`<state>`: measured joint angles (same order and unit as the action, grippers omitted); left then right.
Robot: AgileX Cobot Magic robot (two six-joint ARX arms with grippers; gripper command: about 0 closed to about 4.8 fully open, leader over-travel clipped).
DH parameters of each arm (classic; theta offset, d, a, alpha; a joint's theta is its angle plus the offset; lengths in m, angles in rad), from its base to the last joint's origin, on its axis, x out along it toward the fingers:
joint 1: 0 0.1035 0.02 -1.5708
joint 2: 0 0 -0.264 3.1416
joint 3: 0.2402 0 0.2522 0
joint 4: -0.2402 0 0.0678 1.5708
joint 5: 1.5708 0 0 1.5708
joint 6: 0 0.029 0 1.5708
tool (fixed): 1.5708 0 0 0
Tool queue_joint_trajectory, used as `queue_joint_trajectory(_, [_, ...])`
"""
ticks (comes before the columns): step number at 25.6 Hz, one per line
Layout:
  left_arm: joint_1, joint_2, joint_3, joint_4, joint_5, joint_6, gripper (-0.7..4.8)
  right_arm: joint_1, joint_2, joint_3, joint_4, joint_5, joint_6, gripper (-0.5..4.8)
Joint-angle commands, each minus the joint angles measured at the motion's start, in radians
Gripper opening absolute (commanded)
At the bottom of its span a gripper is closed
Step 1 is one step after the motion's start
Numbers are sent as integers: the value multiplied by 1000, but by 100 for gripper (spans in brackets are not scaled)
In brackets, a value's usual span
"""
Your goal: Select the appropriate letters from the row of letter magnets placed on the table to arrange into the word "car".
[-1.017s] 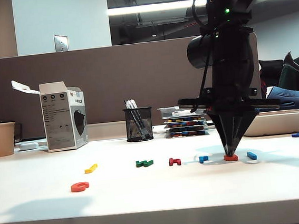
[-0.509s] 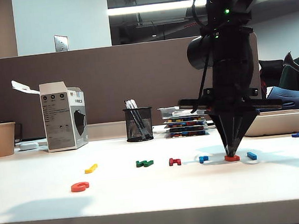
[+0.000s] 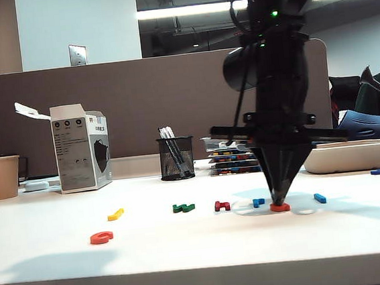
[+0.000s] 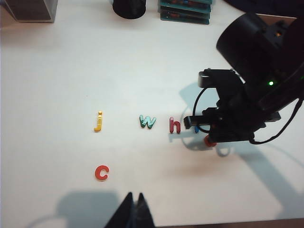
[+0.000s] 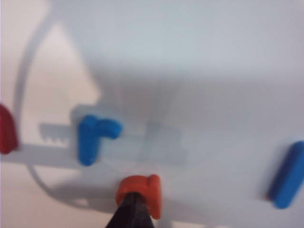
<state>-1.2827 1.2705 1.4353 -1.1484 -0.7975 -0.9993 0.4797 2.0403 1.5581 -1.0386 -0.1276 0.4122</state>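
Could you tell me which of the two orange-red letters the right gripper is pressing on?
The orange-red a, under the shut right gripper beside the light blue r; the orange-red c lies alone, far left.

Brown partition (image 3: 139,100); ceiling striplight (image 3: 184,10)

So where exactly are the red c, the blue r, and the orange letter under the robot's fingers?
red c (image 4: 101,173): left wrist view, on its curved body.
blue r (image 5: 90,138): right wrist view, on its stem.
orange letter (image 5: 145,189): right wrist view, on its top face, above the fingers.
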Motion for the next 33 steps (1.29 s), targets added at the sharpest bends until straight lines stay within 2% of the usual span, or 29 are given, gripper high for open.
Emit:
queue_joint_trajectory(1, [0, -3, 2, -2, -10, 4, -5, 32, -2, 0, -2, -6, 29, -6])
queue_joint_trajectory(6, [0, -3, 2, -2, -11, 4, -5, 85, -2, 0, 11, -10, 60, -6])
queue_joint_trajectory(10, [0, -3, 2, -2, -10, 4, -5, 126, -2, 0, 48, -62, 94, -6])
queue_joint_trajectory(18, [0, -3, 2, -2, -11, 4, -5, 201, -1, 0, 119, -102, 169, -6])
queue_joint_trajectory(25, [0, -3, 2, -2, -10, 4, -5, 276, 3, 0, 166, -111, 214, -6])
queue_joint_trajectory(33, [0, -3, 2, -2, -10, 4, -5, 256, -8, 10, 172, -114, 219, -6])
